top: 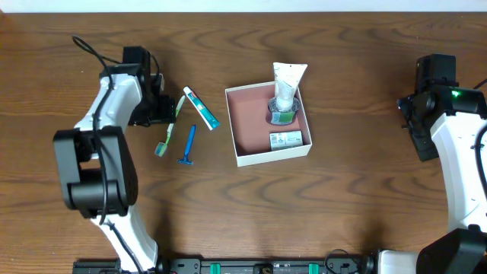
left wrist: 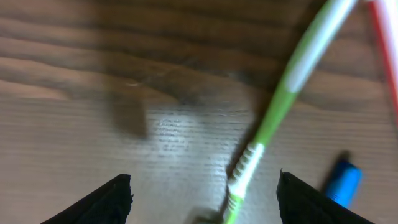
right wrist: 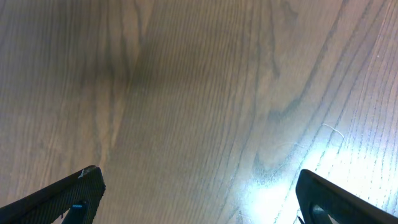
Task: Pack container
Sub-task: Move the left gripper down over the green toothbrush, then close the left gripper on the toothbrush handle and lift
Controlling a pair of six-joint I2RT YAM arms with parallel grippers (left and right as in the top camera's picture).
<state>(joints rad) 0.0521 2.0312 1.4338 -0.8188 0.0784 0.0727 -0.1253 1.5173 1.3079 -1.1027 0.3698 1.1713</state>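
The container (top: 251, 137), a shallow white box with a reddish-pink inside, sits mid-table. It holds a white tube with a green cap (top: 286, 90) and a small green-white carton (top: 286, 139). Left of it lie a toothpaste tube (top: 201, 108), a green toothbrush (top: 170, 126) and a blue razor (top: 188, 146). My left gripper (top: 161, 108) is open, low over the toothbrush (left wrist: 273, 112), whose shaft lies between the fingers; the razor (left wrist: 343, 180) shows at the right in the left wrist view. My right gripper (top: 415, 122) is open and empty over bare wood (right wrist: 199, 112) at the far right.
The wooden table's back edge (top: 243, 9) runs along the top. A black cable (top: 87, 47) trails behind the left arm. Bare wood lies between the container and the right arm.
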